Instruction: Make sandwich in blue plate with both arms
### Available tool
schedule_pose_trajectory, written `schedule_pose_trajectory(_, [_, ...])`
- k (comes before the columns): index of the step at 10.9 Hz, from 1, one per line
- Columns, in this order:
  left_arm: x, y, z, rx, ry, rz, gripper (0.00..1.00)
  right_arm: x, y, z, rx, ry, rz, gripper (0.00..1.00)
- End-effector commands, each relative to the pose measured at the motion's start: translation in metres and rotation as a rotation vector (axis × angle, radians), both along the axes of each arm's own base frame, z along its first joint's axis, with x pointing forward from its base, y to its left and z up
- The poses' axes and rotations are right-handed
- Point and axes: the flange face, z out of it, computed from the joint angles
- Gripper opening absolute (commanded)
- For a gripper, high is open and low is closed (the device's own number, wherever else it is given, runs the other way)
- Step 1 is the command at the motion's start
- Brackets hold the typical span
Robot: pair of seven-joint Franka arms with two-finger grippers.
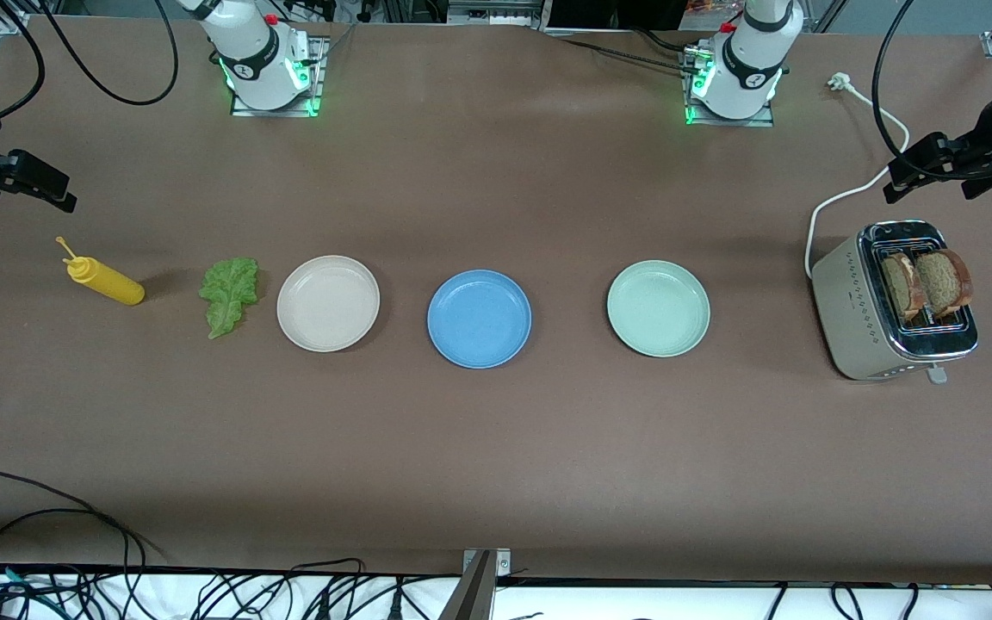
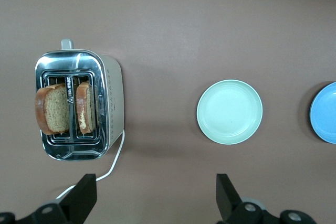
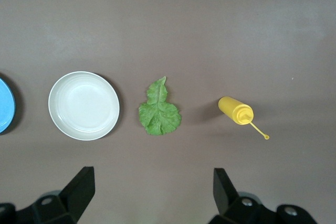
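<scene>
While spread wide and empty, fingers (image 2: 86, 190) of left gripper (image 1: 901, 176) gripping nothing; same for fingers (image 3: 84, 184) of right gripper (image 1: 52, 189). Both arms waiting. Left gripper up over the table (image 1: 496, 465), well off from blue plate (image 1: 479, 319) toward the left arm's end, close to toaster (image 1: 849, 319). Right gripper up over the table, well off from blue plate toward the right arm's end, close to yellow squeeze bottle (image 1: 108, 282).

Progress, judged: nothing begun. Blue plate bare, mid-table, middle of the plate row. Both bread slices (image 1: 901, 288) (image 1: 944, 282) standing in the toaster slots, well apart from blue plate. Lettuce leaf (image 1: 229, 294) flat on the table, past cream plate (image 1: 328, 303) as seen from blue plate, toward the right arm's end. Left to do: first slice onto blue plate, lettuce on top, second slice over that.

Count:
- plates: three (cream, blue, mint-green plate (image 1: 658, 308) on blue plate's left-arm side)
- bread slices: two
- lettuce leaves: one
- squeeze bottles: one
- toasters: one, cord trailing
- grippers: two
</scene>
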Motion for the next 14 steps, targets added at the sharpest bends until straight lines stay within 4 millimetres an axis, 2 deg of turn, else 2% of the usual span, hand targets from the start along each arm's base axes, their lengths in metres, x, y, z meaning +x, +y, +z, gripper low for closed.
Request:
schedule_pose_trajectory(1, [-0.009,0.003,-0.003,-0.012,-0.006,0.009,1.0,-0.002,-0.001,0.007,-0.003,0.004,0.014,1.0])
schedule_pose_trajectory(3, [-0.013,0.003,-0.005,-0.01,-0.022,0.01,1.0,0.003,-0.004,-0.003,-0.002,0.022,0.008,1.0])
schedule_pose_trajectory(6, [-0.013,0.003,-0.013,-0.008,-0.026,0.011,1.0,-0.001,-0.025,0.001,-0.003,0.013,-0.032,1.0])
schedule_pose_trajectory(8, [-0.014,0.003,-0.013,-0.007,-0.031,0.013,1.0,0.0,-0.022,0.009,-0.004,-0.002,-0.029,1.0])
schedule_pose_trajectory(9, [-0.012,0.003,-0.013,-0.008,-0.045,0.013,1.0,-0.001,-0.022,0.006,-0.002,0.016,-0.026,1.0])
schedule_pose_trajectory(14, [-0.015,0.013,-0.004,-0.003,-0.059,0.017,1.0,0.001,-0.035,0.007,0.025,0.002,-0.058,1.0])
